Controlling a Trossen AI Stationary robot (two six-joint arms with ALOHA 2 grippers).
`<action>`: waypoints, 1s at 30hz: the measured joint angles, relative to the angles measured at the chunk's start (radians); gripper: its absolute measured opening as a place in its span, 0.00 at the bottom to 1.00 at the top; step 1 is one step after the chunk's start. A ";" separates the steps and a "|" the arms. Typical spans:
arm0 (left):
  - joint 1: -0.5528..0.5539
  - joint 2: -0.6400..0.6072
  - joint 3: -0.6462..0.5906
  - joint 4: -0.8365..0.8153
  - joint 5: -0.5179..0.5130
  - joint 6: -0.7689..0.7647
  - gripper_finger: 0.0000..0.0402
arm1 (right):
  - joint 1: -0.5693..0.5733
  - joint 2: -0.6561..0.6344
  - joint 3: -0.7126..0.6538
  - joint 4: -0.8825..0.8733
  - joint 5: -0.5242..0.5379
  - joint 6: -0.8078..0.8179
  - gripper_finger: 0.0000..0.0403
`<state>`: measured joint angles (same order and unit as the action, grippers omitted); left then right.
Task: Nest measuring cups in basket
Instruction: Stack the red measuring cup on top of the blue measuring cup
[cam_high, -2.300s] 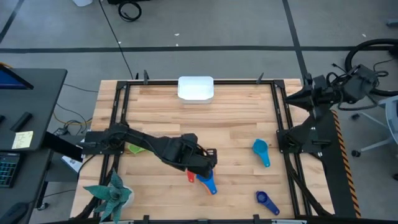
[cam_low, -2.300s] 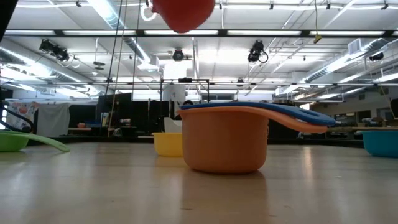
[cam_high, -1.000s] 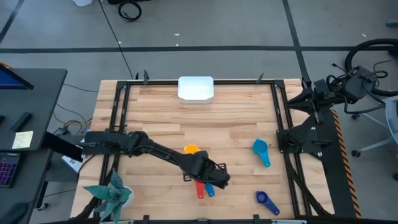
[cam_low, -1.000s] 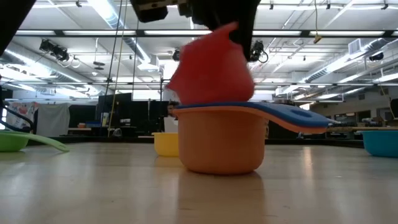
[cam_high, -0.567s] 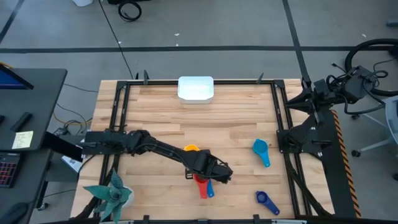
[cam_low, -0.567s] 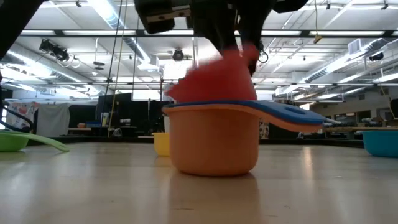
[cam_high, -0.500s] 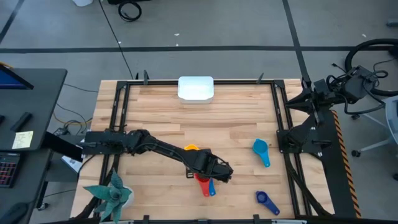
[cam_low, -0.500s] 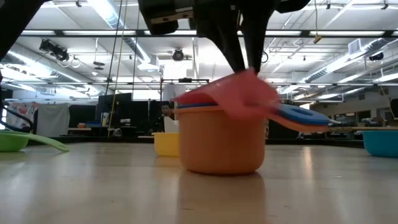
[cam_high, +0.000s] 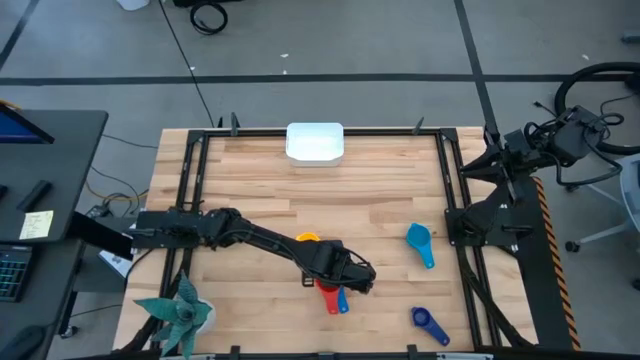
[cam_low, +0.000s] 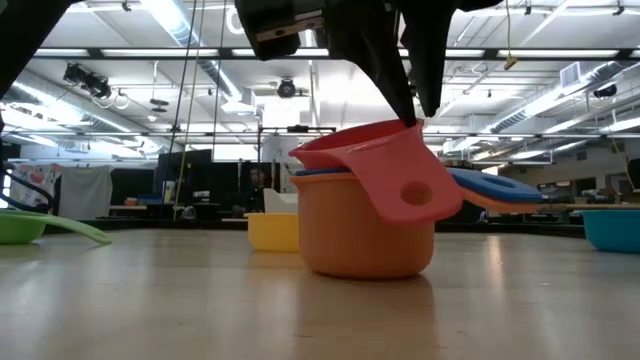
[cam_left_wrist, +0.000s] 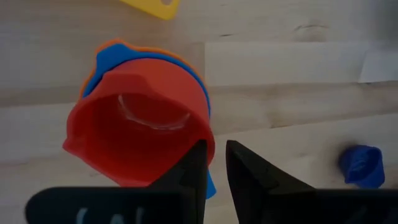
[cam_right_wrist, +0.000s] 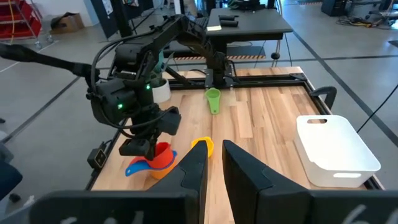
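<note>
- An orange measuring cup (cam_low: 365, 235) stands upright on the wooden tabletop (cam_low: 200, 310).
- A blue cup (cam_low: 490, 186) sits nested in it, handle sticking out sideways.
- A red measuring cup (cam_low: 385, 170) rests tilted in the stack, its holed handle hanging over the orange wall.
- The left gripper (cam_low: 410, 95) reaches down from above; its dark fingers (cam_low: 425, 70) straddle the red rim, slightly apart.
- Behind stands a yellow cup (cam_low: 272, 231); a green cup (cam_low: 25, 227) and a light blue cup (cam_low: 612, 229) sit at opposite edges.

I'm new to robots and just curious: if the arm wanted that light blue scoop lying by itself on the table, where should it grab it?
Probably by the flat handle, from straight above. The light blue scoop lies alone on the table, bowl up, its handle pointing toward the near edge. The handle is thin enough for fingers to pinch; the round bowl looks wider and harder to grip.
</note>
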<state>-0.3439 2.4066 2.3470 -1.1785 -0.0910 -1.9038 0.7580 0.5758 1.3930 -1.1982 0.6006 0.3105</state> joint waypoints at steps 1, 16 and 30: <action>0.000 -0.002 0.000 -0.001 0.000 0.004 0.16 | 0.000 0.000 0.000 0.000 0.000 0.000 0.14; -0.029 -0.083 0.010 -0.004 -0.064 0.047 0.09 | 0.000 0.013 0.000 0.047 -0.078 -0.050 0.14; -0.073 -0.196 0.009 -0.177 -0.291 0.116 0.01 | -0.006 0.151 -0.159 0.302 -0.105 -0.133 0.02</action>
<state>-0.4168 2.2108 2.3562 -1.3559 -0.3818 -1.7876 0.7519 0.7272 1.2335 -0.8966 0.4953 0.1775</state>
